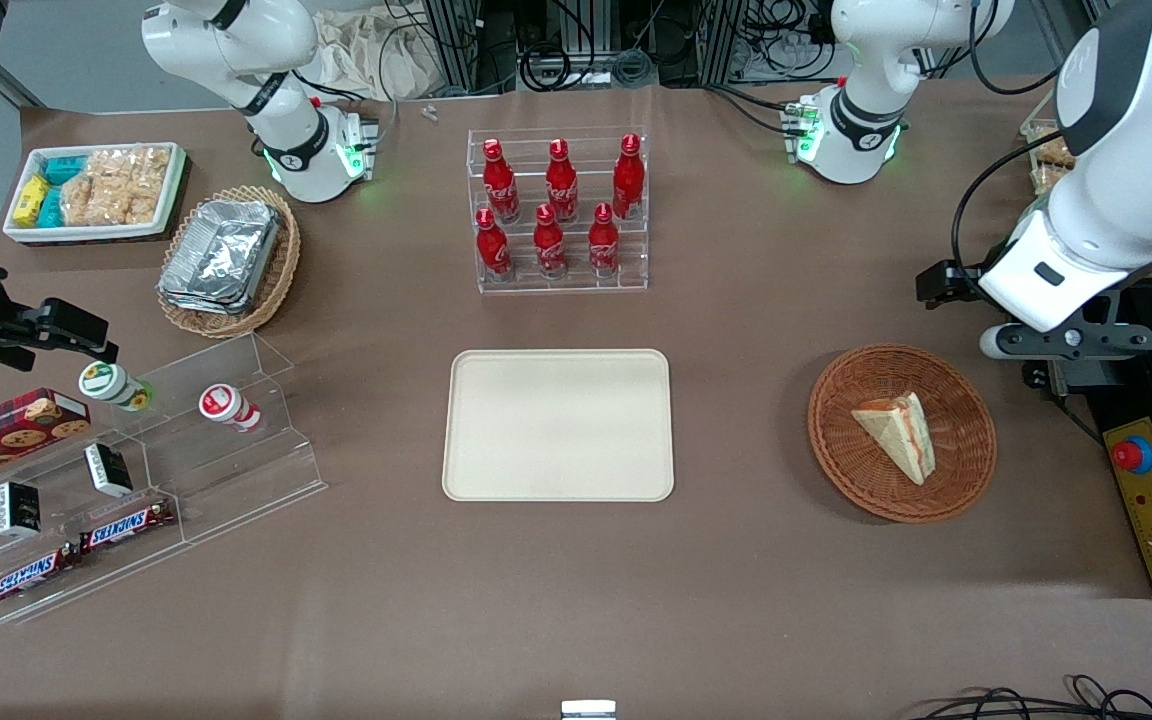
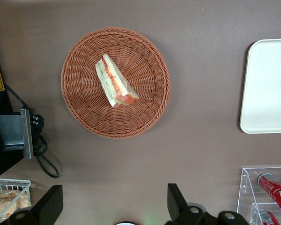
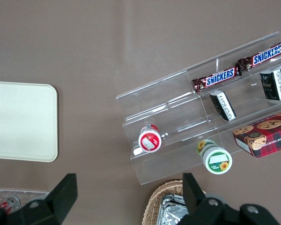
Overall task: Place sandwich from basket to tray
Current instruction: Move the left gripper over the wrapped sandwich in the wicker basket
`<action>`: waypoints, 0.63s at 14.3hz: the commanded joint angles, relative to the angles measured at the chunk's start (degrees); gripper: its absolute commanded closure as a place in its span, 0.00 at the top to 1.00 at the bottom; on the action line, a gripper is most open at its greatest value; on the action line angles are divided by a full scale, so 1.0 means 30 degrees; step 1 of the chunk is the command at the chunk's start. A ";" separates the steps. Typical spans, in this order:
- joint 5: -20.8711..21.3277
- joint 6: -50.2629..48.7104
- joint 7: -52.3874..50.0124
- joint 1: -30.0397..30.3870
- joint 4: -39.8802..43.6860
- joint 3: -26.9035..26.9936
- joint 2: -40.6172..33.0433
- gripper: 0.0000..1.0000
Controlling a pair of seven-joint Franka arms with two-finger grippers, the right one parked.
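Note:
The sandwich (image 1: pixel 898 432), a pale bread wedge with red-orange and green filling, lies in the round orange-brown wicker basket (image 1: pixel 836 455). Both also show in the left wrist view: the sandwich (image 2: pixel 115 82) in the basket (image 2: pixel 145 112). The cream tray (image 1: pixel 558 425) lies empty at the table's middle, beside the basket; its end shows in the left wrist view (image 2: pixel 267 89). My left gripper (image 1: pixel 938 283) hangs open and empty above the table, a little farther from the front camera than the basket. In the wrist view its fingers (image 2: pixel 113 197) stand wide apart over bare table.
A clear rack of red bottles (image 1: pixel 558 210) stands farther from the front camera than the tray. A control box with a red button (image 1: pixel 1148 495) lies at the working arm's end. Snack shelves (image 1: pixel 126 470), a foil-container basket (image 1: pixel 228 260) and a white bin (image 1: pixel 96 190) lie toward the parked arm's end.

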 commanded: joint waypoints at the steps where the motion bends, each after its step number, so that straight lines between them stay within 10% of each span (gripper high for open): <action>1: 0.0267 0.0363 0.0237 0.0024 0.0272 -0.0028 0.0550 1.00; 9: 0.0209 0.4982 -0.4504 0.0669 -0.1568 -0.0028 0.1987 1.00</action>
